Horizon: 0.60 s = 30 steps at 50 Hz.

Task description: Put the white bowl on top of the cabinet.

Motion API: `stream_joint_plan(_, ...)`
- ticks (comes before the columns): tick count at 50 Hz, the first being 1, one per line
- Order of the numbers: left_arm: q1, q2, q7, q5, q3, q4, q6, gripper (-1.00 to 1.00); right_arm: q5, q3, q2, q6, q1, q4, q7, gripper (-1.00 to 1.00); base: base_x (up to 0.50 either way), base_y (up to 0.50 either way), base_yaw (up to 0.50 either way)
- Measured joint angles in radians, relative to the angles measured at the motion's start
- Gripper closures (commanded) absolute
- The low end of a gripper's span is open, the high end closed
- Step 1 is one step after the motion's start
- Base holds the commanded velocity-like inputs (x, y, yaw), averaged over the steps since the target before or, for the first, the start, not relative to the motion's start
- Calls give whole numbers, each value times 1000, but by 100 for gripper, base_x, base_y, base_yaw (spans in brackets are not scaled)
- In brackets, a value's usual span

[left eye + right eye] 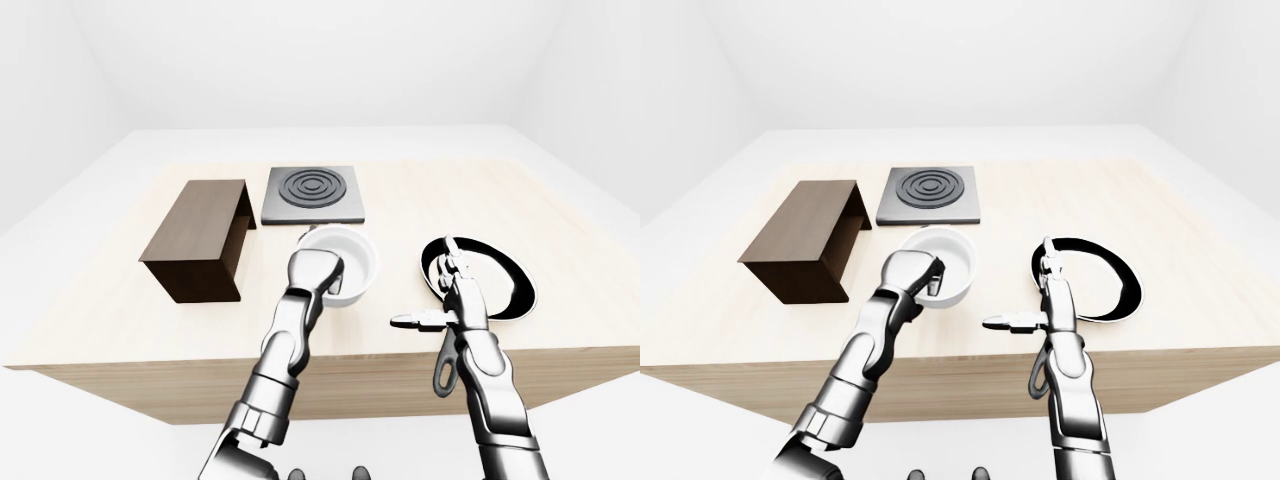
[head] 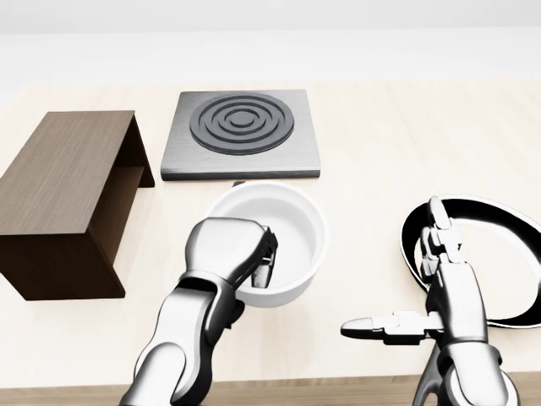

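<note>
White bowl [image 2: 279, 233]: plain, round, deep-walled, glossy, empty; it sits mid-desk [image 2: 380, 144] in the head view, just at 6 o'clock of the grey hotplate [image 2: 243, 133]. Left hand [image 2: 230, 254] fingers [image 2: 264, 269] pinch its rim at 7 o'clock. Dark wooden cabinet [image 2: 63, 199] at 9 o'clock of the bowl, well apart; right hand [image 2: 431, 292] fingers spread, empty, over the black frying pan [image 2: 499, 254] at 3 o'clock.

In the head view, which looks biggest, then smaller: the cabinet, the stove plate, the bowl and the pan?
1. cabinet
2. stove plate
3. pan and bowl: too close to rank. The pan runs off the view's right edge, and the bowl is lifted nearer the camera in the left hand.
</note>
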Motion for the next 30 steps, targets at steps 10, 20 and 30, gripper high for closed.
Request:
stream_joint_plan(10, -1, 23, -83, -1, 27, -123, 0, 100, -2, 2, 1, 0, 0, 2, -1, -100, 0, 0, 0)
stream_joint_plan(20, -44, 66, -175, 23, 71, -217, 0, 100, -12, 12, 5, 0, 1, 13, -4, -100, 0, 0, 0)
stream_joint_plan(30, -115, 112, -273, 62, 116, -274, 0, 100, -27, 27, 10, 0, 4, 23, -6, -100, 0, 0, 0)
